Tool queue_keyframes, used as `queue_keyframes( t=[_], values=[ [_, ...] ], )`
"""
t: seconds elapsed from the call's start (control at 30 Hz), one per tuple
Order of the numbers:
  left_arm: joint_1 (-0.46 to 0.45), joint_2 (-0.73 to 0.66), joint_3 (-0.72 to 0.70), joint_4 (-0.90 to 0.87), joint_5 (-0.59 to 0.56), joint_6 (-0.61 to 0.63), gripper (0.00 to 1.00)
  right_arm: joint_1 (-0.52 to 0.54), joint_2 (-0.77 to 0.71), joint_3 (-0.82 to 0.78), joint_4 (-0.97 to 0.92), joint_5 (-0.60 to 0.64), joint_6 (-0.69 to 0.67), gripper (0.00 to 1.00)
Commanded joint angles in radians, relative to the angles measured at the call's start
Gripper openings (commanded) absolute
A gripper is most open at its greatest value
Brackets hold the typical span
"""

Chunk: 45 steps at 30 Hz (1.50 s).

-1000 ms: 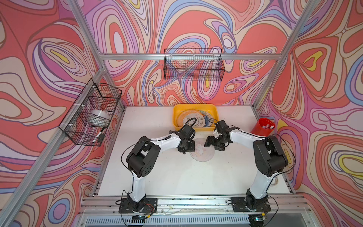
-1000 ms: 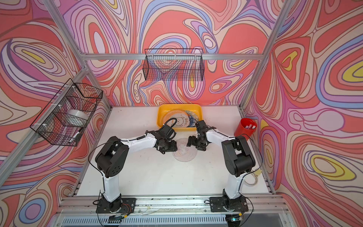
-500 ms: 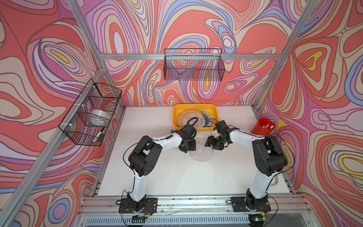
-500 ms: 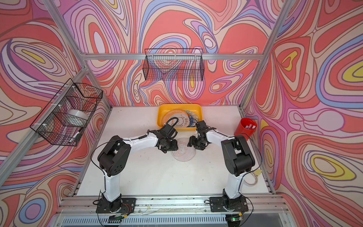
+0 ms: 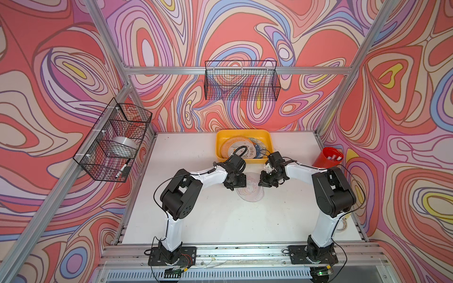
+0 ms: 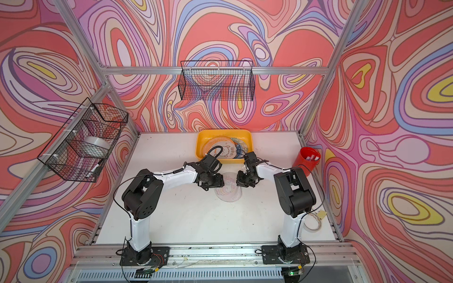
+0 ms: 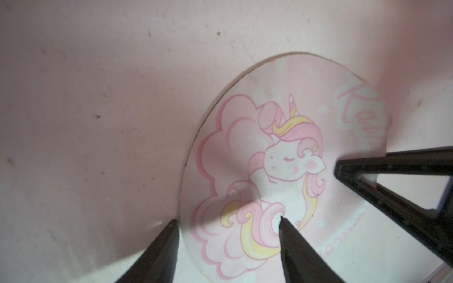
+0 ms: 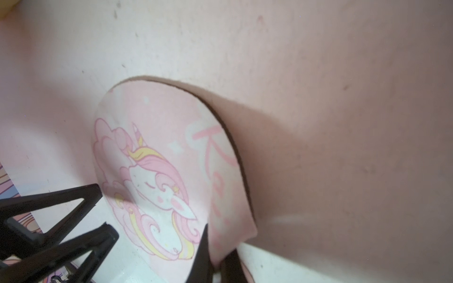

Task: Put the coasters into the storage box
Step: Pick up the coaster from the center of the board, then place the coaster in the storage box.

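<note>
Boxed coasters (image 5: 229, 147) partly behind left arm (image 5: 208, 175).

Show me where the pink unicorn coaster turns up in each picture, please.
In a top view: unicorn coaster mid-table, between left gripper and right gripper.
In a top view: same spot, in front of the yellow storage box.
Left wrist: fills the middle.
Right wrist: middle, one edge lifted.
Shared landmark: the right gripper pinching its rim.
</note>
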Motion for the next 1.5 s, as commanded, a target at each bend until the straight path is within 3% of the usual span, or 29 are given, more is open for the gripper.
queue_keyframes(
  t=[0.0,0.3,0.57,0.87,1.13,1.27,1.47],
  values=[
    [-0.004,-0.043,-0.045,-0.021,-0.017,-0.008,0.76,0.006,-0.057,0.003,-0.054,-0.011,-0.001,0.0],
    [0.017,-0.211,-0.155,0.004,-0.029,-0.019,0.89,0.033,-0.16,0.165,-0.159,-0.033,-0.011,0.0],
    [0.047,-0.337,-0.243,0.004,-0.039,-0.019,0.95,0.036,-0.099,0.436,-0.229,-0.044,-0.038,0.0],
    [0.074,-0.433,-0.317,-0.013,-0.048,-0.014,0.98,0.036,0.17,0.88,-0.317,-0.059,-0.084,0.0],
    [0.097,-0.466,-0.375,-0.012,-0.053,-0.013,1.0,0.036,0.441,1.179,-0.3,-0.077,-0.068,0.0],
    [0.105,-0.48,-0.386,-0.022,-0.058,-0.008,1.0,0.025,0.526,1.224,-0.269,-0.069,-0.055,0.0],
    [0.115,-0.508,-0.396,-0.038,-0.076,0.004,1.0,-0.04,0.56,1.131,-0.233,-0.035,-0.045,0.0]
  ],
)
